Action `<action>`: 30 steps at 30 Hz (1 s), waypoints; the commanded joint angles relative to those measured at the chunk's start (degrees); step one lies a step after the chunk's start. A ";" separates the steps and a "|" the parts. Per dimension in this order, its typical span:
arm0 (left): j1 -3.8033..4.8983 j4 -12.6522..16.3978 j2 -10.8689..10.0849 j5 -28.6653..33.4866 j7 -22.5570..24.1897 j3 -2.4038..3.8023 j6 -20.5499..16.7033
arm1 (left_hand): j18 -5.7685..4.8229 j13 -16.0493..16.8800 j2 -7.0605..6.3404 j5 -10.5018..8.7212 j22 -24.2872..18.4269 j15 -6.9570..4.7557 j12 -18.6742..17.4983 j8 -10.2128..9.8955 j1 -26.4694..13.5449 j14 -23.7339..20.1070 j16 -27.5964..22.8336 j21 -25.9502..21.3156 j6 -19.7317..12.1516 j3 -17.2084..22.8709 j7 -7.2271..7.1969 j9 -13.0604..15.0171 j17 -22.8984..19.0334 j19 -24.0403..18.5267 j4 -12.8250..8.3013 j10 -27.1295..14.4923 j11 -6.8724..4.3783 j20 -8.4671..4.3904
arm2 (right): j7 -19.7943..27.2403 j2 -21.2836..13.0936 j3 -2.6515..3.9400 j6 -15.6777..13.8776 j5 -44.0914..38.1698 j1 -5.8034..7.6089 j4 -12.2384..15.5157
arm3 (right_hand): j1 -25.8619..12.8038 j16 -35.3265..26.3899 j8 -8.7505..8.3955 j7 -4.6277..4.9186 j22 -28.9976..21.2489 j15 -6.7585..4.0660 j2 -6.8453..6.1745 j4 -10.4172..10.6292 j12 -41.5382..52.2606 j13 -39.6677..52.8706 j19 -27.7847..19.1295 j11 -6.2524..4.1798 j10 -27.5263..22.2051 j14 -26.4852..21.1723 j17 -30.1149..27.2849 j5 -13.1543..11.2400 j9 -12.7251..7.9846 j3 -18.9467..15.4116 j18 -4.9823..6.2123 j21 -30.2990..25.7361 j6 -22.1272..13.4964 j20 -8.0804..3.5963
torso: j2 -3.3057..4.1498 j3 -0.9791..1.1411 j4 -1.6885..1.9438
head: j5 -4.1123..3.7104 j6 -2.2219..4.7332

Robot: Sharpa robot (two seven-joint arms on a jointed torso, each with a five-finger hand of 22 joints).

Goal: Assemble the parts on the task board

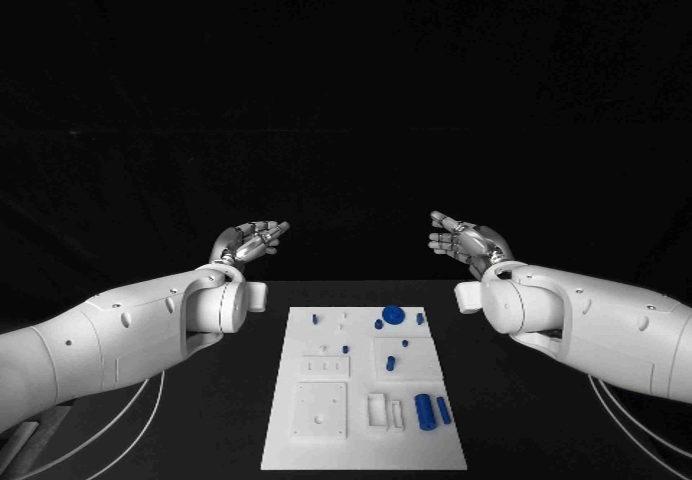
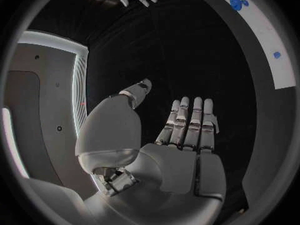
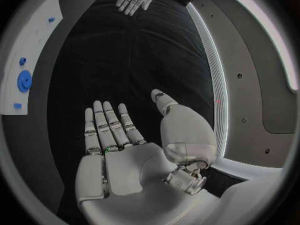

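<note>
With both the left robot hand (image 1: pixel 248 241) and right robot hand (image 1: pixel 464 238) empty, fingers spread, above the frame's middle, one should descend slowly onto a small blue plastic part (image 1: pixel 424 411) on the white rectangular task board (image 1: pixel 325 445) at lower centre.

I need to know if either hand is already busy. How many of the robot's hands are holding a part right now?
0. The left hand and the right hand both hover open beyond the task board's far end; the blue parts lie on the board.
</note>
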 commanded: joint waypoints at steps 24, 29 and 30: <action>2.51 -1.85 -0.81 -0.10 -3.11 -1.63 12.65 | 2.61 1.41 6.55 2.21 1.99 -1.12 4.20 2.62 6.65 17.41 8.59 6.52 11.19 -2.86 3.78 1.08 3.03 11.96 -6.77 14.25 2.25 -3.22 | -10.88 4.52 -1.66 13.03 -52.51 3.68 -11.04 | 12.93 10.29 5.70 0.96 0.85 -6.19 -4.05 -15.33 3.77 1.62 21.65 -4.92 22.69 22.09 3.96 -3.88 1.13 21.01 9.88 4.53 19.94 1.22 | 0.00 -0.18 -0.18 | 0.37 -0.58; 2.51 1.36 -2.83 -0.49 -2.45 -1.64 12.47 | 2.30 1.72 7.98 3.36 1.93 -3.29 5.27 1.96 6.71 21.84 11.41 9.43 14.17 -2.66 3.74 0.37 4.32 14.96 -10.98 19.25 1.53 -5.20 | -10.87 6.07 -1.66 11.40 -60.05 3.35 -11.68 | 13.53 12.76 4.96 0.90 0.67 -8.77 -5.01 -15.40 3.02 1.77 27.90 -5.40 24.45 27.18 6.79 -4.79 0.99 22.55 10.16 6.81 20.65 -0.27 | 0.21 -0.10 -0.27 | 0.23 -0.31; 2.51 2.20 -3.34 -0.49 -2.38 -1.63 12.60 | 2.18 1.79 8.09 3.42 1.92 -3.34 5.36 1.87 6.59 21.93 11.50 9.56 14.41 -2.56 3.68 0.30 4.36 14.98 -11.35 19.74 1.37 -5.32 | -10.75 6.30 -1.66 10.93 -62.31 3.28 -11.86 | 13.73 14.00 4.97 0.82 0.84 -9.95 -5.22 -15.41 3.02 1.86 30.48 -5.59 24.96 29.43 7.75 -4.45 1.02 22.61 10.16 7.93 20.93 -1.13 | 0.32 -0.08 -0.28 | 0.21 -0.28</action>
